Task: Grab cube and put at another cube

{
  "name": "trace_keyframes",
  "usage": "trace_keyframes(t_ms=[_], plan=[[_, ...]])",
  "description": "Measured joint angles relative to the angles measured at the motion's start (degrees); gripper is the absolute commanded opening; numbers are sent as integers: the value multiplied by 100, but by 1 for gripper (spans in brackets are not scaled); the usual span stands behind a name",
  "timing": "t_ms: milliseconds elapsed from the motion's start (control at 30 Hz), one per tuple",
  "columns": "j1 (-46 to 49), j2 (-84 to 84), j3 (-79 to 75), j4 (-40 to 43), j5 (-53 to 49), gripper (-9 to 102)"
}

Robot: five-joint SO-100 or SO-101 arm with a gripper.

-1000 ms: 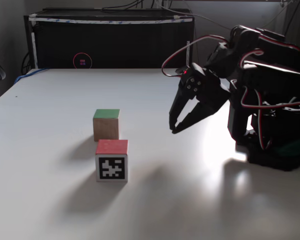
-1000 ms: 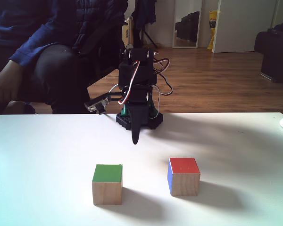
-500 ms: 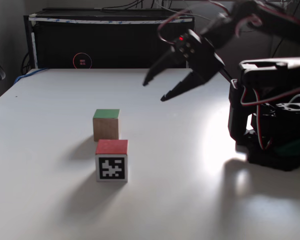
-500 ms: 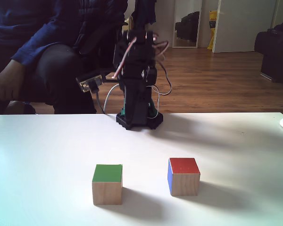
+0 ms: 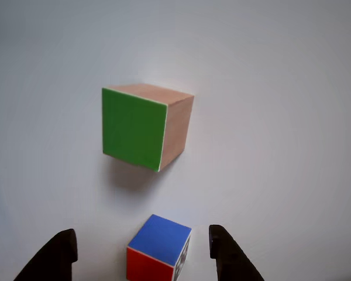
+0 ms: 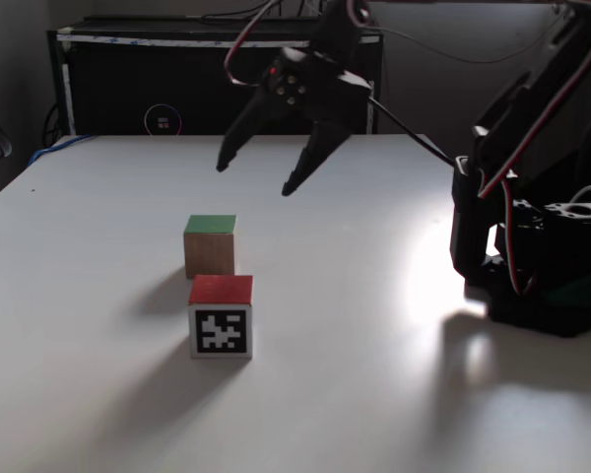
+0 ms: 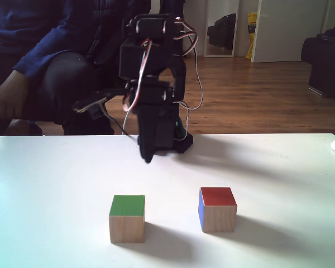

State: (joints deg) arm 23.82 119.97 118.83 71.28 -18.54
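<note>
Arm raised over the white table (image 6: 98, 394), gripper (image 6: 253, 177) spread wide and empty above the cubes.

The wooden cube (image 6: 210, 245) sits green face up on the table; a short way from it, nearer in a fixed view, sits the other cube (image 6: 220, 316), red on top, marker face forward. A seated person (image 7: 39, 61) waits behind the table.

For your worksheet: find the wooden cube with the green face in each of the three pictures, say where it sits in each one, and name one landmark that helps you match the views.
Other view: the cube is upper left of centre, green face toward the camera.
A fixed view: cube left of centre, green face up.
Another fixed view: cube lower left, green face up.
Shared landmark: the other cube, with a red face, visible in all three.
</note>
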Motion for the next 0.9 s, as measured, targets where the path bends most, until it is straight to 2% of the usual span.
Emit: trace_keyframes(t_ms=[467,900], plan=[[431,-2795,-2232,448,-79,46],[255,-3463,-2408,475,18,46]])
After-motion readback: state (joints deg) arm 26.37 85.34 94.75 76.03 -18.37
